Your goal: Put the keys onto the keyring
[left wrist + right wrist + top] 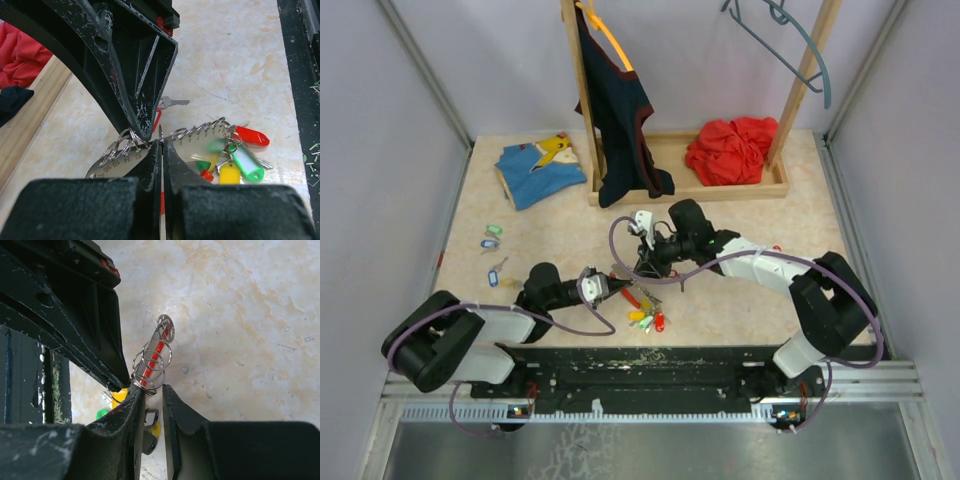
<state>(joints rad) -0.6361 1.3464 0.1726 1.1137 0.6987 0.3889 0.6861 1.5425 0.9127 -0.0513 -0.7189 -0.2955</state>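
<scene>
– Several keys (235,165), with red, green and yellow tags, hung bunched at one end of the keyring (200,131), didn't they?
– Yes, on the row of split rings along a numbered metal plate (117,162), which was held above the tabletop (235,60) between the two arms. One more key (172,102) with a red tag lay just behind it, and a few loose keys (490,243) with green and blue tags lay well apart on the left.
– Why was the plate held?
– I judged it a brace: the left gripper (161,146) had its jaws clenched on one of the plate's split rings so the rings would not slide while being worked.
– And the other?
– The right gripper (154,390) stood on the far side, jaws slightly parted, tips against the empty rings (150,365), with nothing clamped that I could see. It was probably placed there to pry a ring open for the next key.
</scene>
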